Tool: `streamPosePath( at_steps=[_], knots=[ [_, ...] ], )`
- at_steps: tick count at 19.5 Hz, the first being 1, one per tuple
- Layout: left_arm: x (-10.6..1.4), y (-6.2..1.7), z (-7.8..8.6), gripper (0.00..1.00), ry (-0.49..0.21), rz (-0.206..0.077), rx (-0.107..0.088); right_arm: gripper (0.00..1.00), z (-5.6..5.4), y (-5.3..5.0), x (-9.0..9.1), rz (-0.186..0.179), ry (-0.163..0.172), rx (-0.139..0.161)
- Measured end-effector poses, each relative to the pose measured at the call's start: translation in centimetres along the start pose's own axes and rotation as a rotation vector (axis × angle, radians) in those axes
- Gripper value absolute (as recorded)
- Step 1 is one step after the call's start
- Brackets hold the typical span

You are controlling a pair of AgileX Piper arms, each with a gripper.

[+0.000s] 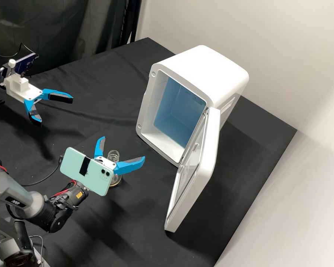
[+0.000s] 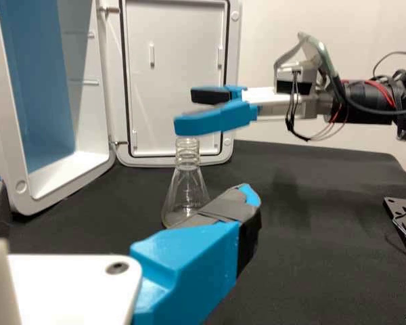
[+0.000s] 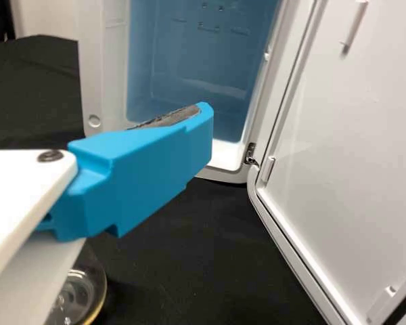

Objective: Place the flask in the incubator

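A small clear conical flask (image 1: 114, 155) stands upright on the black bench in front of the incubator (image 1: 211, 74). The incubator is white with a blue inside, and its door (image 1: 196, 167) hangs wide open towards the bench's front. My right gripper (image 1: 119, 154) is open and hovers just over the flask's mouth, one finger on each side. From the left wrist view the flask (image 2: 185, 186) sits under the right gripper (image 2: 206, 108), with the open door (image 2: 176, 74) behind. The right wrist view looks past a blue finger (image 3: 149, 159) into the incubator, with the flask's base at the lower left. My left gripper (image 1: 52, 108) is open and stands far left, apart from both.
A green phone (image 1: 87, 170) is strapped to the right arm's wrist and a purple one (image 1: 26, 63) to the left arm's. The bench's right edge (image 1: 271, 174) runs close behind the incubator, beside a white wall. A cable (image 1: 44, 178) hangs from the phone on the right arm.
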Motion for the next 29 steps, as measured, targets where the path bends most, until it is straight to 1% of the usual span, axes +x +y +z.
streamPosePath(
  at_steps=[1, 2, 4, 5, 6, 7, 8, 9, 10, 11, 12, 15, 16, 18, 19, 20, 22, 24, 25, 26, 27, 29],
  knots=[
    [-0.1, 0.05, 0.1, 1.0, -0.001, 0.003, 0.003, 1.0, 0.1, 0.0, -0.1, -0.018, 0.011, -0.017],
    [-0.1, 0.02, 0.1, 1.0, -0.001, 0.003, 0.002, 1.0, 0.2, -0.1, -0.2, -0.032, 0.014, -0.027],
    [-0.1, 0.09, 0.2, 1.0, -0.007, 0.004, 0.008, 1.0, 0.5, -0.2, -0.5, -0.064, 0.021, -0.051],
    [-0.2, 0.11, 0.2, 1.0, -0.007, 0.006, 0.009, 1.0, 0.7, -0.3, -0.6, -0.084, 0.027, -0.062],
    [-0.2, 0.1, 0.2, 1.0, -0.009, 0.005, 0.01, 1.0, 1.1, -0.5, -0.8, -0.119, 0.025, -0.066],
    [-0.2, 0.1, 0.2, 1.0, -0.009, 0.005, 0.01, 1.0, 1.5, -0.7, -0.9, -0.14, 0.016, -0.065],
    [-0.2, 0.1, 0.2, 1.0, -0.009, 0.005, 0.01, 1.0, 1.9, -0.9, -1.1, -0.167, 0.016, -0.066],
    [-0.2, 0.1, 0.2, 1.0, -0.009, 0.005, 0.01, 1.0, 2.4, -1.2, -1.3, -0.204, 0.008, -0.056],
    [-0.2, 0.1, 0.2, 1.0, -0.009, 0.005, 0.01, 1.0, 2.8, -1.5, -1.4, -0.229, 0.005, -0.046],
    [-0.2, 0.1, 0.2, 1.0, -0.009, 0.005, 0.01, 1.0, 3.1, -1.7, -1.5, -0.248, 0.0, -0.038],
    [-0.3, -0.09, 0.4, 1.0, -0.015, -0.001, 0.005, 1.0, 3.5, -2.1, -1.6, -0.279, -0.004, -0.025],
    [-0.5, -0.29, 0.8, 1.0, -0.028, -0.009, 0.007, 1.0, 4.4, -3.1, -1.7, -0.337, -0.011, -0.018],
    [-0.5, -0.32, 0.8, 1.0, -0.028, -0.01, 0.005, 1.0, 4.7, -3.5, -1.6, -0.355, -0.014, -0.011],
    [-0.6, -0.34, 0.9, 1.0, -0.028, -0.009, 0.003, 1.0, 5.2, -4.0, -1.7, -0.377, -0.024, -0.006],
    [-0.6, -0.32, 0.9, 1.0, -0.029, -0.008, 0.003, 1.0, 5.5, -4.1, -1.7, -0.381, -0.034, 0.006],
    [-0.6, -0.32, 0.9, 1.0, -0.029, -0.008, 0.003, 1.0, 5.6, -4.2, -1.8, -0.386, -0.038, 0.008],
    [-0.6, -0.32, 0.9, 1.0, -0.029, -0.008, 0.003, 1.0, 5.8, -4.3, -1.8, -0.386, -0.046, 0.008],
    [-0.6, -0.32, 0.9, 1.0, -0.029, -0.008, 0.003, 1.0, 5.8, -4.3, -1.8, -0.386, -0.046, 0.008],
    [-0.6, -0.32, 0.9, 1.0, -0.029, -0.008, 0.003, 1.0, 5.8, -4.2, -1.8, -0.385, -0.046, 0.006],
    [-0.6, -0.32, 0.9, 1.0, -0.029, -0.008, 0.003, 1.0, 5.8, -4.1, -1.9, -0.377, -0.048, -0.002],
    [-0.6, -0.32, 0.9, 1.0, -0.029, -0.008, 0.003, 0.0, 5.8, -3.8, -2.0, -0.368, -0.049, -0.012],
    [-0.6, -0.32, 0.9, 1.0, -0.029, -0.008, 0.003, 0.0, 5.8, -3.3, -2.1, -0.341, -0.061, -0.033]
  ],
)
